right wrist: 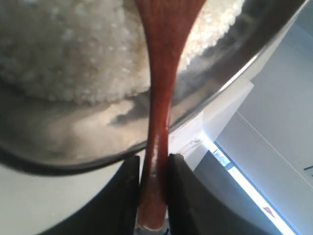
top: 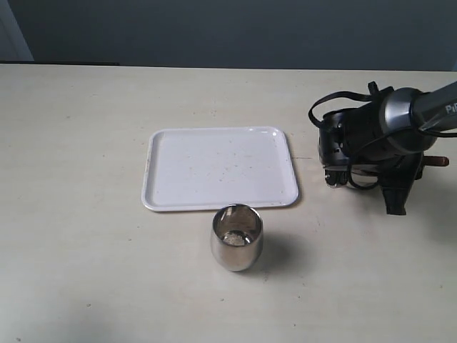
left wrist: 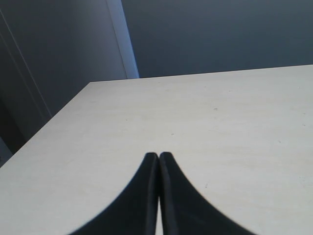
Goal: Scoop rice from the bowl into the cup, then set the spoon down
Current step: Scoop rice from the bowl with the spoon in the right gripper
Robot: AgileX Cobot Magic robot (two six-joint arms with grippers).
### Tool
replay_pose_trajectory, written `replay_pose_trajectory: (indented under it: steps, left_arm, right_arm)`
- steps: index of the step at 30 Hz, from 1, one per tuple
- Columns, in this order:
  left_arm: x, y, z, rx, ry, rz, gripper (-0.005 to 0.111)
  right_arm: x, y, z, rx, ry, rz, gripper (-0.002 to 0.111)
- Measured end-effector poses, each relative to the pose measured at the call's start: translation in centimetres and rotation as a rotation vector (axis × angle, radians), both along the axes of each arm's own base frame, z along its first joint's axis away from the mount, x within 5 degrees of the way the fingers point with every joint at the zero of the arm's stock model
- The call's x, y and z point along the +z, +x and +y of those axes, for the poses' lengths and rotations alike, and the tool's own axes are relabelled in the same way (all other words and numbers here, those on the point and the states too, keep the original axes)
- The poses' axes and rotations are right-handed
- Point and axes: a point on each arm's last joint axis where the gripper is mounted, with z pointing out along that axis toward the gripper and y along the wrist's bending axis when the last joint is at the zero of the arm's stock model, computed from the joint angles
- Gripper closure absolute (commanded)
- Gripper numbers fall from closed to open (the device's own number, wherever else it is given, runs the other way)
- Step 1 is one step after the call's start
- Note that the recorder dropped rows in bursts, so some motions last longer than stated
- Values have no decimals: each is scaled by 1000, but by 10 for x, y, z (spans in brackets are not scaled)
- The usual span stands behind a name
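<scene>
In the right wrist view, my right gripper (right wrist: 154, 169) is shut on the slim reddish-brown spoon (right wrist: 159, 98), low on its handle. The handle runs over the rim of the shiny metal bowl (right wrist: 230, 83), and its wide end lies over the heap of white rice (right wrist: 73, 54). In the exterior view the right arm (top: 371, 136) hunches at the right edge and covers the bowl. A brown tip of the spoon (top: 438, 161) pokes out behind it. The steel cup (top: 237, 238) stands upright in front of the tray with pale grains at its bottom. My left gripper (left wrist: 159, 156) is shut, empty, over bare table.
A white rectangular tray (top: 214, 168) lies mid-table behind the cup, dusted with a few specks. The pale tabletop (top: 86, 214) spreads to the left and front. In the left wrist view the table's far edge (left wrist: 195, 76) meets a dark wall.
</scene>
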Motion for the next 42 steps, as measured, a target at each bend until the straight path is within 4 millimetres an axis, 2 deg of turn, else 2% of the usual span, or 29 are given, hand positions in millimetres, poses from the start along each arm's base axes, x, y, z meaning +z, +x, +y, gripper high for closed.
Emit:
replay_pose_trajectory:
  steps: [22,28,38,42]
  left_arm:
    - [0,0,0,0,0,0,106]
    - [0,0,0,0,0,0,106]
    - [0,0,0,0,0,0,106]
    - [0,0,0,0,0,0,106]
  right_arm:
    - [-1,-7,4,-93,129,38,109]
    - [-3,-6,-4,-131,180,103,109]
    - [13,-2,-6,-117,307,80,109]
    - [12,-4,-4,-122,330,99,109]
